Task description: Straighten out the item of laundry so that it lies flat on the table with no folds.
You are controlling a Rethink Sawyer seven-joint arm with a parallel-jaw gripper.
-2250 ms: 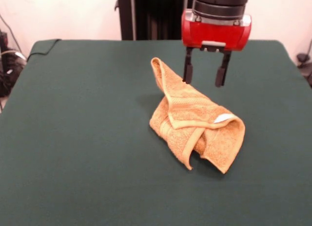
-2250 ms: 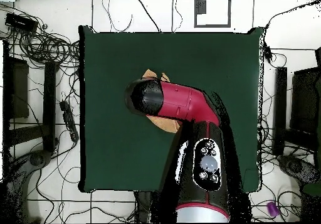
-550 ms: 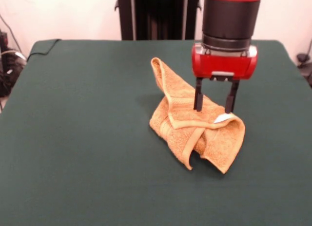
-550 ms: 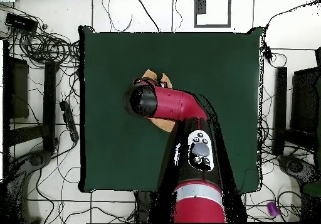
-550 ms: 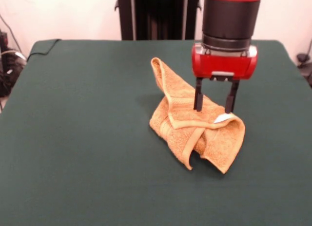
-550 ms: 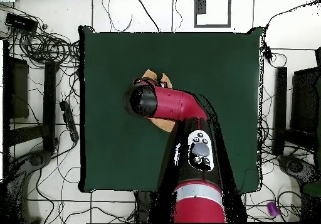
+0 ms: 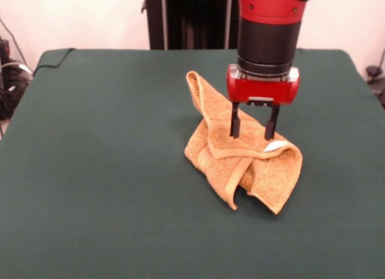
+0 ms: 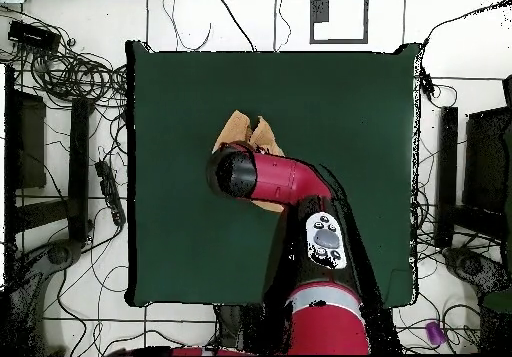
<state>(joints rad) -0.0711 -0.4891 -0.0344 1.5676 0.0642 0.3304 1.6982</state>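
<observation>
Dark green cloth covers the table (image 7: 90, 171), a broad rectangle standing before a pale wall, with cables on the tiled floor around it in the overhead view. Near the table's middle lies the towel (image 7: 240, 159), an orange-tan terry square, here crumpled into a bunched heap. One corner stands up in a peak on the far side; a woven border band curls across the front, and a small white label (image 7: 275, 147) shows at the upper edge of the heap. The pile of the fabric looks soft and looped, the border flatter and smoother.

The gripper (image 7: 255, 127), red-bodied with two thin black fingers, hangs directly over the heap with its jaws spread apart. The fingertips sit at or just above the top folds; whether they touch the fabric cannot be told, and nothing is pinched between them. In the overhead view the arm hides most of the towel.

Progress, as judged: little is done. Several folds remain, no edge lies straight, and the whole spreading is left.
</observation>
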